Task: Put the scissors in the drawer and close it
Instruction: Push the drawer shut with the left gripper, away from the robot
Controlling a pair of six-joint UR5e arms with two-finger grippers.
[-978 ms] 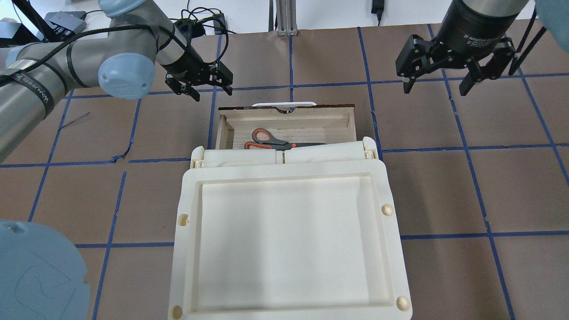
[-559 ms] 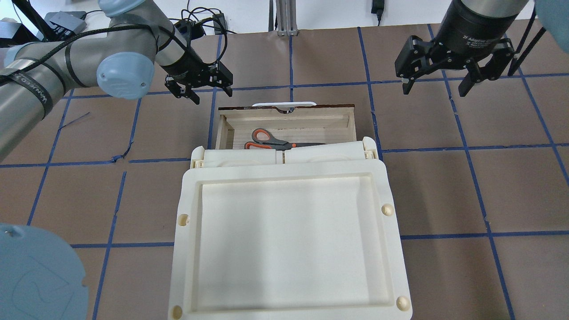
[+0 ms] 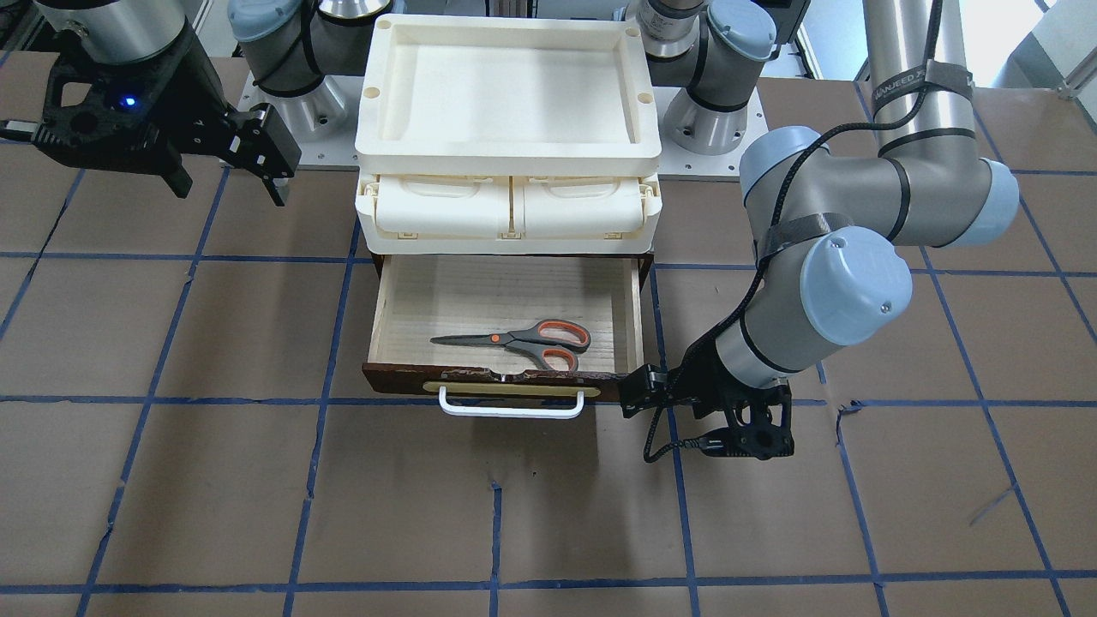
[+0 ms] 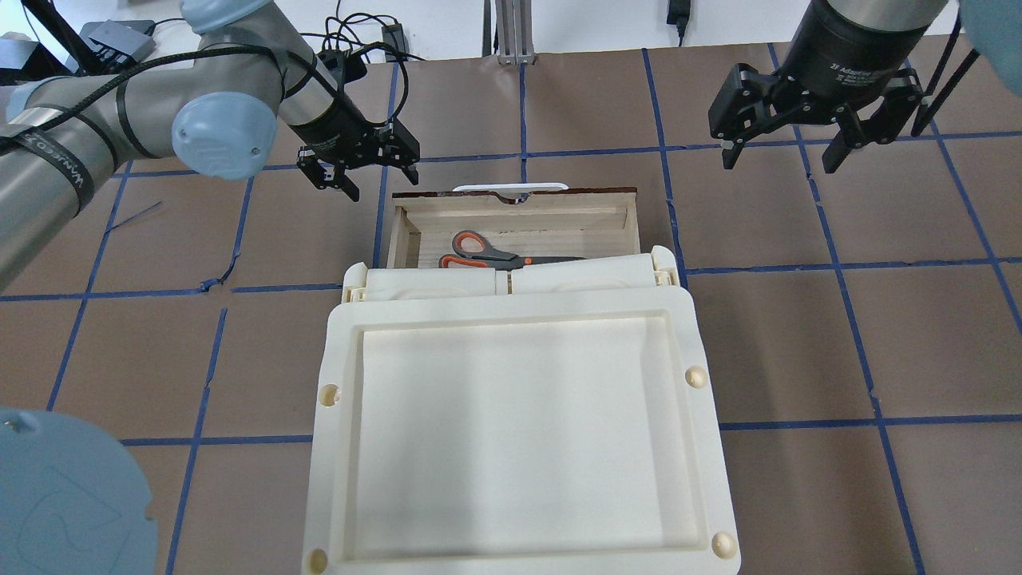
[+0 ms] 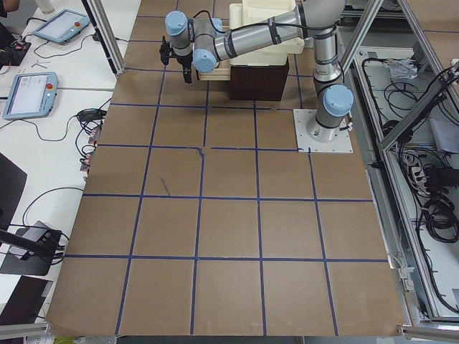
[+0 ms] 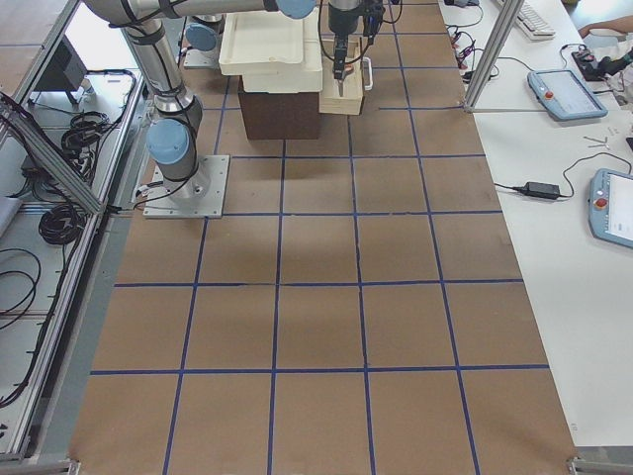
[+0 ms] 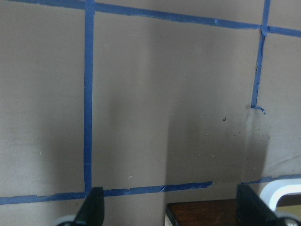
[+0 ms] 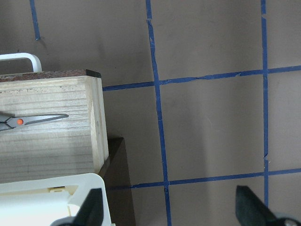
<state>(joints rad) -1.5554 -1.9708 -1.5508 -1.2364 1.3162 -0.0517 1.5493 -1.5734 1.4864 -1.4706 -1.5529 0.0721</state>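
Note:
The scissors (image 4: 487, 254) (image 3: 523, 337) lie flat inside the open wooden drawer (image 4: 511, 209), handles toward my left arm's side. The drawer's dark front with its white bar handle (image 3: 512, 407) stands pulled out from the cabinet. My left gripper (image 4: 383, 182) is open and empty, low beside the drawer's front corner; in the left wrist view that corner (image 7: 202, 214) shows between the fingers (image 7: 91, 207). My right gripper (image 4: 781, 160) (image 3: 230, 190) is open and empty, high and off to the drawer's other side. The right wrist view shows the scissor blades (image 8: 33, 120).
A cream plastic tray (image 4: 335, 359) sits on top of the cabinet, above two cream compartments (image 3: 437, 206). A black cable (image 3: 677, 446) hangs by my left wrist. The brown table (image 4: 798, 343) carries a blue tape grid.
My left gripper has moved closer to the drawer's front corner and turned slightly. The right gripper, scissors and drawer have stayed put.

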